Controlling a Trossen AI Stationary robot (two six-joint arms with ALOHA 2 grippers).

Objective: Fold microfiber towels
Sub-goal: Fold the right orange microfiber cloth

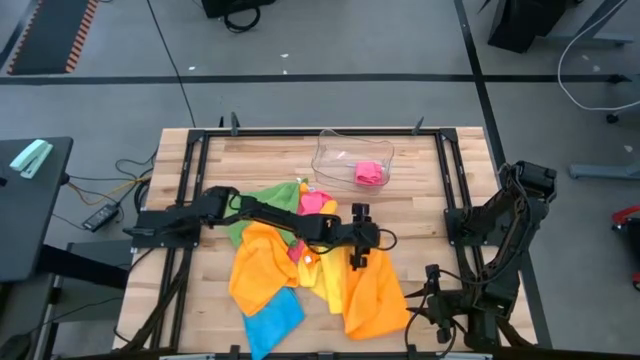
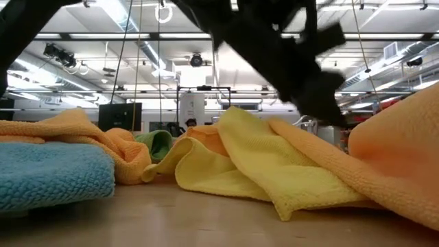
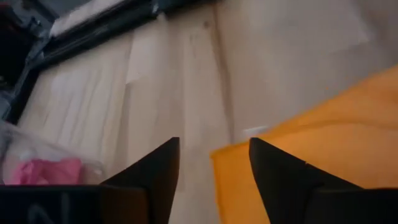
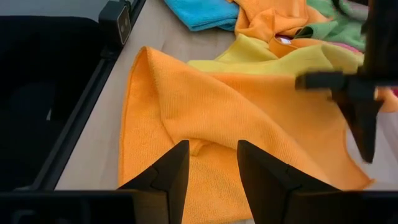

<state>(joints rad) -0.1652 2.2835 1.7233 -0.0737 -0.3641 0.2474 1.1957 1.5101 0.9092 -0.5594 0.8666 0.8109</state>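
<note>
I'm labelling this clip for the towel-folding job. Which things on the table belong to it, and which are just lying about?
Part of the job:
- orange towel
- second orange towel
- yellow towel
- blue towel
- green towel
- pink towel
- left tool, open above the towels

Lying about:
- clear plastic tray holding a pink cloth

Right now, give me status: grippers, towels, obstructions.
Left gripper open, empty, over the orange towel. Right gripper parked at the table's right edge, fingers apart. Towel pile unfolded. Clear tray behind, holding pink cloth.
</note>
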